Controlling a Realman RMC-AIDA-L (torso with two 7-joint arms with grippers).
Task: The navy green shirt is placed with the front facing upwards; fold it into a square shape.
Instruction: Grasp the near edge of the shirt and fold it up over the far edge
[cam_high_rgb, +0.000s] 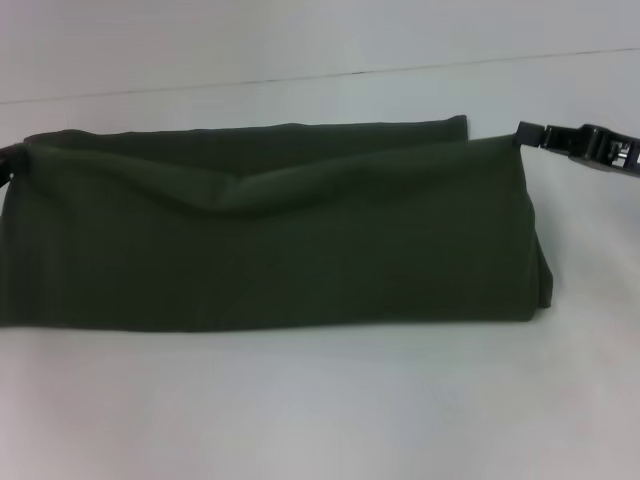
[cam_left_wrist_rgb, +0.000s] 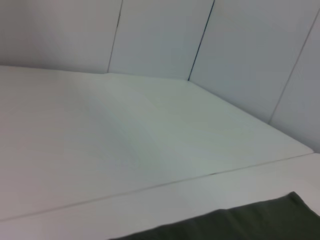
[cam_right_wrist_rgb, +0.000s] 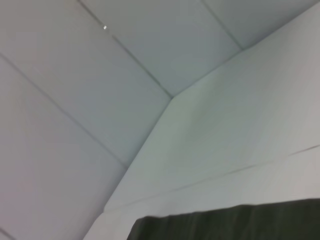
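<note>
The navy green shirt (cam_high_rgb: 280, 240) lies on the white table (cam_high_rgb: 300, 410) as a wide, plain dark-green band, with no lettering showing. Its upper layer sags in the middle and rises toward both far corners. My left gripper (cam_high_rgb: 8, 158) shows only as a dark tip at the picture's left edge, where the cloth bunches into it. My right gripper (cam_high_rgb: 522, 134) pinches the shirt's far right corner. Each wrist view shows just a strip of the shirt (cam_left_wrist_rgb: 240, 225) (cam_right_wrist_rgb: 225, 222) and none of its own fingers.
White table surface runs in front of the shirt and behind it, with a thin seam line (cam_high_rgb: 330, 72) across the back. Pale panelled walls (cam_left_wrist_rgb: 165, 35) close off the table's far side.
</note>
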